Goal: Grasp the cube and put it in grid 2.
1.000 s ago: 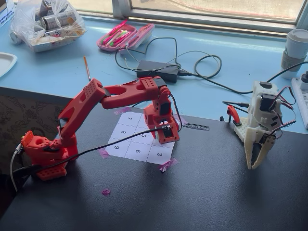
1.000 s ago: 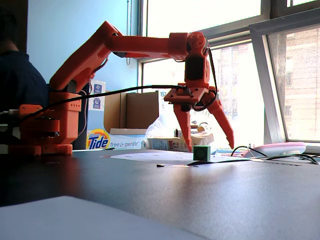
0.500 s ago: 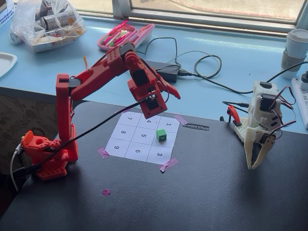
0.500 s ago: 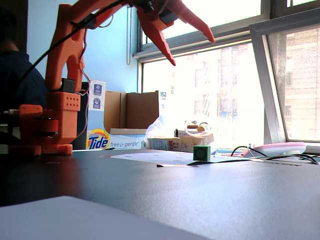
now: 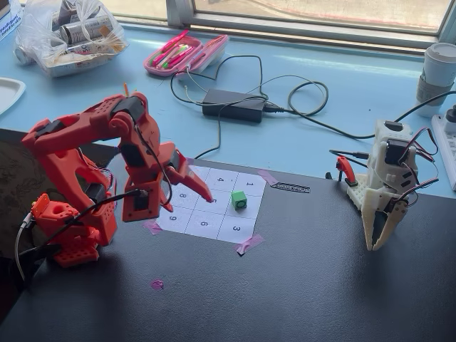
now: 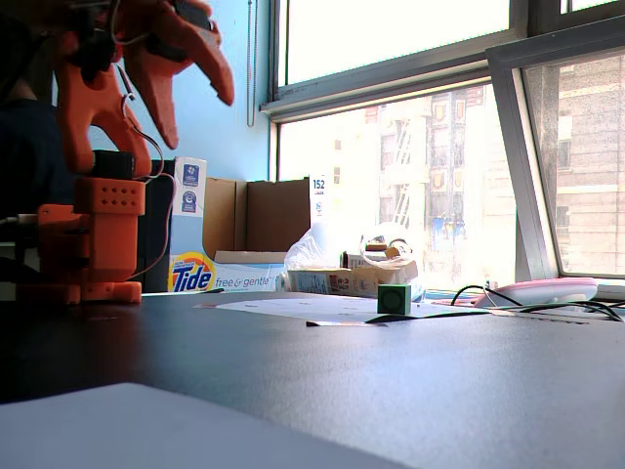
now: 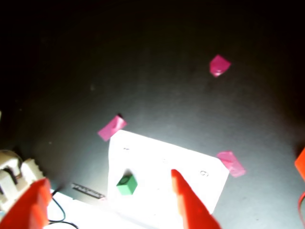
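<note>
The small green cube (image 5: 239, 199) rests on the right column of the white numbered sheet, between the cells marked 1 and 3, so it stands in grid 2 (image 5: 251, 206); the digit itself is hidden under it. The low fixed view shows the cube (image 6: 394, 299) alone on the paper. My red gripper (image 5: 189, 201) is open, raised above the sheet's left side and well clear of the cube. In the wrist view the cube (image 7: 127, 184) lies far below, between my spread gripper (image 7: 107, 179) fingers, with nothing held.
A white second arm (image 5: 385, 192) stands at the right of the black table. Pink tape pieces (image 5: 247, 244) pin the sheet's corners. Cables and a power adapter (image 5: 231, 105), a pink pencil case (image 5: 187, 53) and a cup (image 5: 438, 71) sit on the blue ledge behind.
The gripper, open around the cube a second ago, has risen and swung back left toward the arm's base. The cube stayed on its cell.
</note>
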